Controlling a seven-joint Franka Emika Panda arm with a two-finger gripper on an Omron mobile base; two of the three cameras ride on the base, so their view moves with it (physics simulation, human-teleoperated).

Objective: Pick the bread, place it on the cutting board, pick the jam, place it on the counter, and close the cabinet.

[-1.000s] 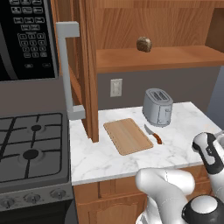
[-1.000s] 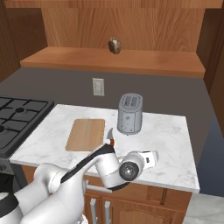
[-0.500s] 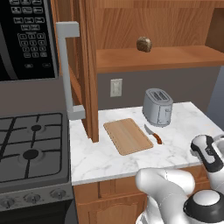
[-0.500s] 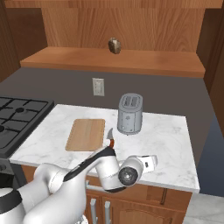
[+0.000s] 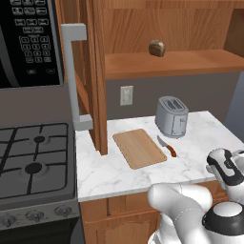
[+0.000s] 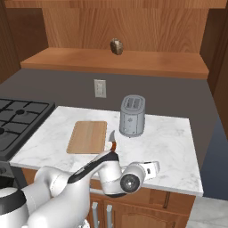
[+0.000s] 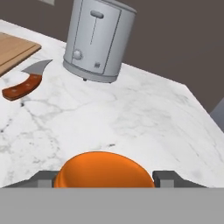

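on the marble surface (image 6: 169,133), gripper (image 7: 104,178) holding the jam (image 7: 103,170)
toaster (image 6: 132,116), knife (image 7: 22,86) and cutting board (image 6: 87,136) lie beyond; bread (image 6: 116,46) sits on the cabinet (image 5: 97,71) shelf.

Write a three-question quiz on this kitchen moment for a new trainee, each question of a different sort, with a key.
1. True or false: the bread lies on the cutting board.
2. Multiple choice: the orange jam sits (a) on the cabinet shelf, (b) between the gripper fingertips above the counter, (c) on top of the toaster.
3. Fill in: the knife lies between the cutting board and the ____.

Key
1. False: it is on the cabinet shelf.
2. b; whether it is being squeezed cannot be told.
3. Toaster.
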